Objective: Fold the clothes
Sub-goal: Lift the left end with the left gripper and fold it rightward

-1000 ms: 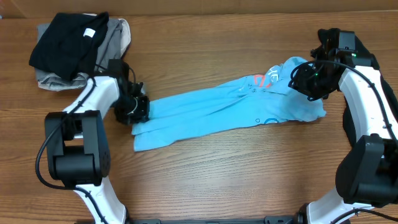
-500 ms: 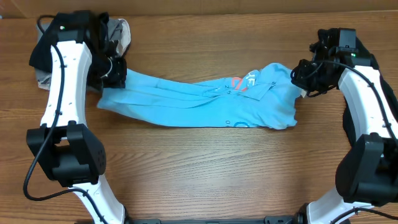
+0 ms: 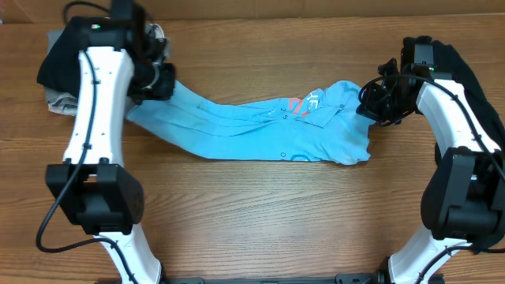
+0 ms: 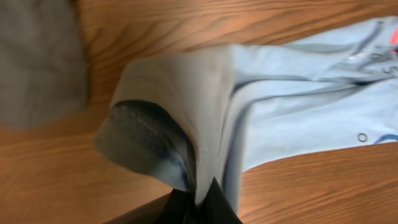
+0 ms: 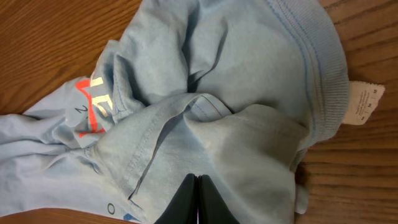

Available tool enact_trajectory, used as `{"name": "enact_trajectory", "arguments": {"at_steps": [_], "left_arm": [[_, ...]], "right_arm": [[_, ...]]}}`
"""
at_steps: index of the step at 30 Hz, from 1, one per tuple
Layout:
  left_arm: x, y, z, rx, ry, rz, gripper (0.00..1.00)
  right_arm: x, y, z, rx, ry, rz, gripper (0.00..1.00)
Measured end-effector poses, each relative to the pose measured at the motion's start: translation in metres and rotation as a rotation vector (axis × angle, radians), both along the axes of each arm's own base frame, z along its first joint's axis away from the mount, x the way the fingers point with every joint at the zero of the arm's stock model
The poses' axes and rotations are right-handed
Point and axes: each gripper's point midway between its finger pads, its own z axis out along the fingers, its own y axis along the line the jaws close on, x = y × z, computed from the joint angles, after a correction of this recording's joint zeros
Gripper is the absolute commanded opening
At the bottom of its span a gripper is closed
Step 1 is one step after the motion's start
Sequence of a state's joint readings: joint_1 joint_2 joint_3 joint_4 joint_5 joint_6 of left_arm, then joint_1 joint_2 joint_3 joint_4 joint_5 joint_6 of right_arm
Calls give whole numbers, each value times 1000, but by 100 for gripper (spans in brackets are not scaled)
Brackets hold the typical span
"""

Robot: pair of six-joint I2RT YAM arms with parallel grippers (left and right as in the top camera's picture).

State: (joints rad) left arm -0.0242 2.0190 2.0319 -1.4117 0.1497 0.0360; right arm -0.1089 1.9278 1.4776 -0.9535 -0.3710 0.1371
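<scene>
From above, the light blue T-shirt (image 3: 260, 130) lies stretched across the surface (image 3: 260, 213); the left wrist view shows the left hand (image 4: 202, 194) pinched tight on one end, the right wrist view the right hand (image 5: 196, 191) shut and empty above the other.

A blue shirt (image 3: 260, 130) lies stretched out long across the brown table (image 3: 260, 225), with the left gripper (image 3: 158, 79) pinching one end beside the black and grey clothes (image 3: 55, 71) in the far corner, and the right gripper (image 3: 375, 102) shut and empty above the other end.
</scene>
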Motion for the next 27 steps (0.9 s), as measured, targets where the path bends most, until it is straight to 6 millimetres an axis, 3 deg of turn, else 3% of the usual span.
{"name": "enact_trajectory", "arguments": {"at_steps": [5, 8, 18, 21, 24, 27], "left_arm": [[8, -43, -2, -5, -42, -85, 4], [11, -67, -13, -9, -35, -119, 4], [14, -132, -98, -34, 99, -195, 4], [13, -151, -113, -47, 113, -210, 7], [13, -169, -116, -61, 96, -220, 17], [14, -184, -115, -79, 77, -224, 51]], "right_arm": [[0, 0, 0, 2, 0, 0, 4], [0, 1, 0, 6, -1, 2, 4], [2, 1, 1, 6, -8, 2, 4], [3, 1, 1, 6, -12, 2, 4], [3, 1, 1, 6, -13, 2, 4], [4, 1, 1, 5, -19, 2, 4]]}}
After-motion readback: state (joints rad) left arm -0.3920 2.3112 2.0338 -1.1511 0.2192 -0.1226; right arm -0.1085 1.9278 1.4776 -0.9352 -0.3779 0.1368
